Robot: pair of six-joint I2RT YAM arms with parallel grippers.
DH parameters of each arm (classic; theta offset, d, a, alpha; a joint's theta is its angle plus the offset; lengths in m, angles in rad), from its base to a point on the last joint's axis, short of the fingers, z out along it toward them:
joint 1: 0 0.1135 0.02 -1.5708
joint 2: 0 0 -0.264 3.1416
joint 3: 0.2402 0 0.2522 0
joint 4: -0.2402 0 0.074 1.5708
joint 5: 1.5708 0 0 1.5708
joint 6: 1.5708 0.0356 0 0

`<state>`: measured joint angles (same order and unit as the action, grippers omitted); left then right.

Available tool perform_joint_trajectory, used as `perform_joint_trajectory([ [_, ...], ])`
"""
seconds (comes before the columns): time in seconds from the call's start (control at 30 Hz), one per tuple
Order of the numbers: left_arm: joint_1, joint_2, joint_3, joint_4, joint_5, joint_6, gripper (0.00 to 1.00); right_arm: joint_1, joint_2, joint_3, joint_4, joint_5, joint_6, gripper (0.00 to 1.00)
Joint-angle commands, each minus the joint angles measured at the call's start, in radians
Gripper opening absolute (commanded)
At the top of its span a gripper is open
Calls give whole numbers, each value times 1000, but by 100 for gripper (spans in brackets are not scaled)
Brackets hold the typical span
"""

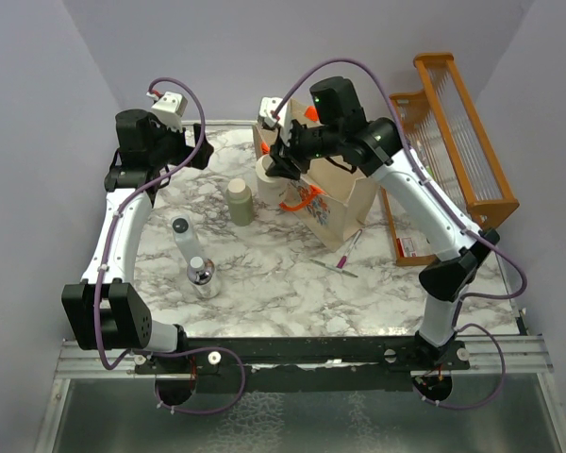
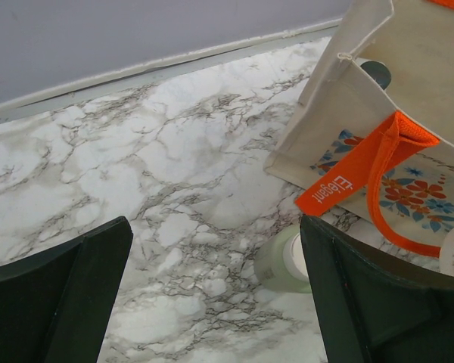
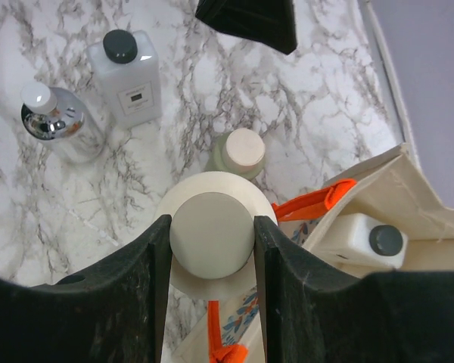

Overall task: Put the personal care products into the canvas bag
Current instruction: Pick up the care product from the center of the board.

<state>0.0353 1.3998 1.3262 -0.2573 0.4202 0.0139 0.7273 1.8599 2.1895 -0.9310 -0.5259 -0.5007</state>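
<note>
So, beyond the chrome-capped bottle (image 1: 201,276), the beige bottle (image 3: 212,185) is pinched by its cap in the right gripper (image 3: 212,227) beside the canvas bag (image 3: 408,189) and should be raised clear of its rim first, left gripper (image 2: 212,272) spread empty.

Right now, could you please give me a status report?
Left gripper open. Right gripper shut on beige bottle beside bag. In bag, white bottle; on table, green bottle, chrome bottle, square white bottle. Bag mouth clear.
</note>
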Motion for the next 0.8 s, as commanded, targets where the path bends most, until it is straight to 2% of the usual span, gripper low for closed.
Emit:
perform_joint_trajectory([
  [0.0, 2, -19, 4, 7, 33, -14, 95, 4, -85, 111, 64, 61, 50, 1],
  [0.37, 1, -22, -6, 18, 47, -38, 94, -42, -86, 246, 96, 153, 109, 1],
  [0.77, -30, -33, -40, 41, 66, -21, 92, -245, -61, 216, 168, 66, 163, 1],
])
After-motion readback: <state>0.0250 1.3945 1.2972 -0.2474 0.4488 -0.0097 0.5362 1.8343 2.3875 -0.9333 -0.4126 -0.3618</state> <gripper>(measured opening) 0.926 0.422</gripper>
